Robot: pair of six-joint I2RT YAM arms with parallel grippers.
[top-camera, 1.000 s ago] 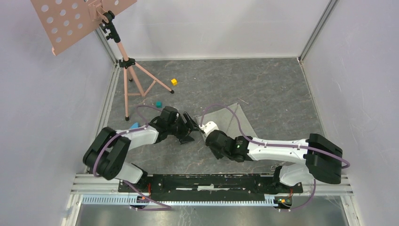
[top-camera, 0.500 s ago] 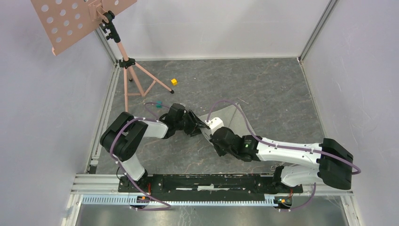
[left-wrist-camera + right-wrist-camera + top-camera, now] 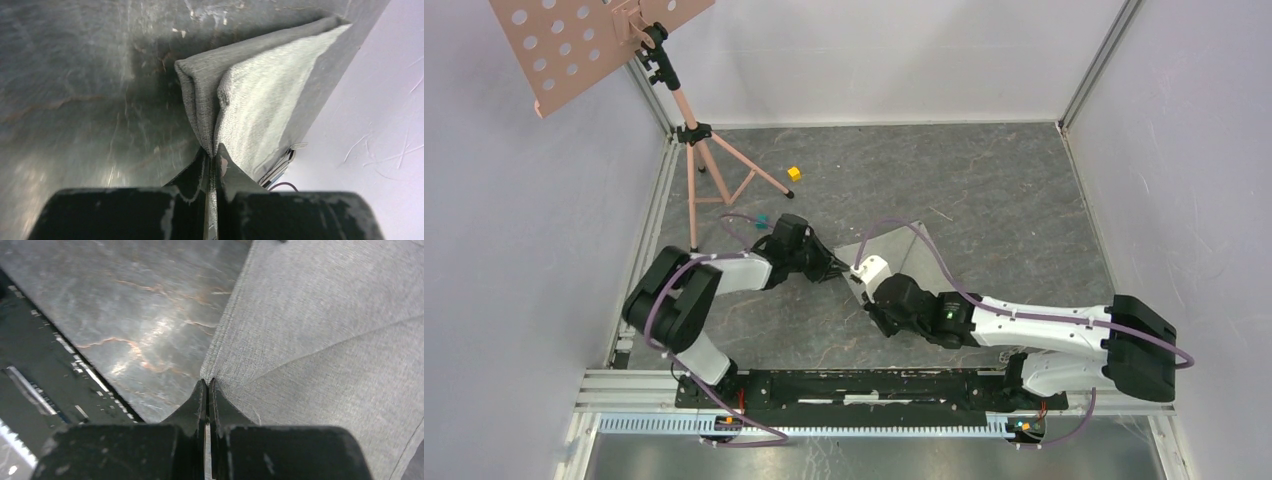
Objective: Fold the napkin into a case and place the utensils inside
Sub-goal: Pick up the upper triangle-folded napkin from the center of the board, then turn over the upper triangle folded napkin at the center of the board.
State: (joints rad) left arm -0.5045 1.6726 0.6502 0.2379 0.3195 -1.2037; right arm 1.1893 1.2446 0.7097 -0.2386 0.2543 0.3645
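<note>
1. The left gripper (image 3: pixel 212 156) is clenched, its fingers pressed together on a raised, doubled fold of the napkin (image 3: pixel 260 95).
2. The right gripper (image 3: pixel 207 390) is likewise closed tight, its tips pinching the napkin's hem where the cloth meets the bare table (image 3: pixel 125 315).
3. The napkin lies near the middle of the dark marbled table. Its left edge runs between the two grippers, which sit just beside each other, and the rest spreads flat beyond them.
</note>
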